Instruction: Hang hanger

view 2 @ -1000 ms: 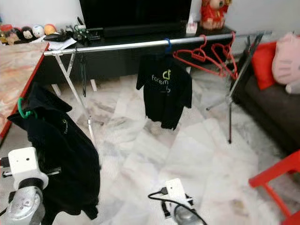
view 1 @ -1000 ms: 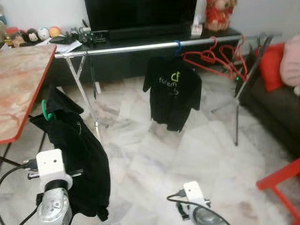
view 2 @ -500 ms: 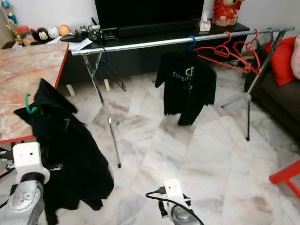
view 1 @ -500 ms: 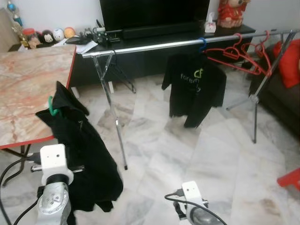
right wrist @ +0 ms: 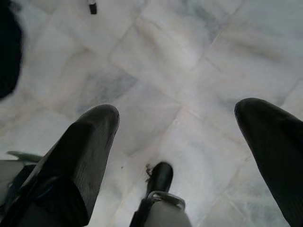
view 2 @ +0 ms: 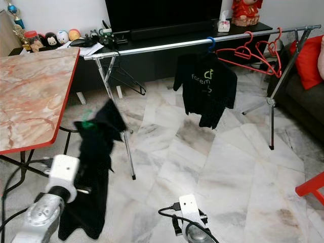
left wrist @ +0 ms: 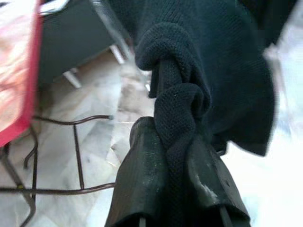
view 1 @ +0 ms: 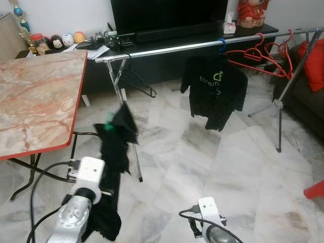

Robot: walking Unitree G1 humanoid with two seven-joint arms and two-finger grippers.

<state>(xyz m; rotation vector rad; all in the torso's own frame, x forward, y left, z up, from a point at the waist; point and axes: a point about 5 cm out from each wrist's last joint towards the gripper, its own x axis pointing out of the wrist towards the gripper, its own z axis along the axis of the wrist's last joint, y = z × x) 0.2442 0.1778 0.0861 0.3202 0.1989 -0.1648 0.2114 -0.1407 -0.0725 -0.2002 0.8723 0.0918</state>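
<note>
Green plastic hanger (view 1: 110, 125) carrying a black knit garment (view 1: 114, 157) is held up on the robot's left, in front of the near leg of the long silver clothes rail (view 1: 167, 49); its hook shows only as a blurred green patch at the top of the cloth. The left claw (left wrist: 177, 156) has its two black fingers pressed tight on a twisted fold of the garment, so the hanger is carried through the fabric, not gripped directly. The right claw (right wrist: 175, 142) hangs idle over the marble floor (view 1: 202, 152), fingers spread wide and holding nothing. To do this step well, raise the hook above the rail and lower it onto the free stretch between the rail's left end and the black T-shirt with green print (view 1: 214, 90), keeping the grip firm so the cloth does not slip.
</note>
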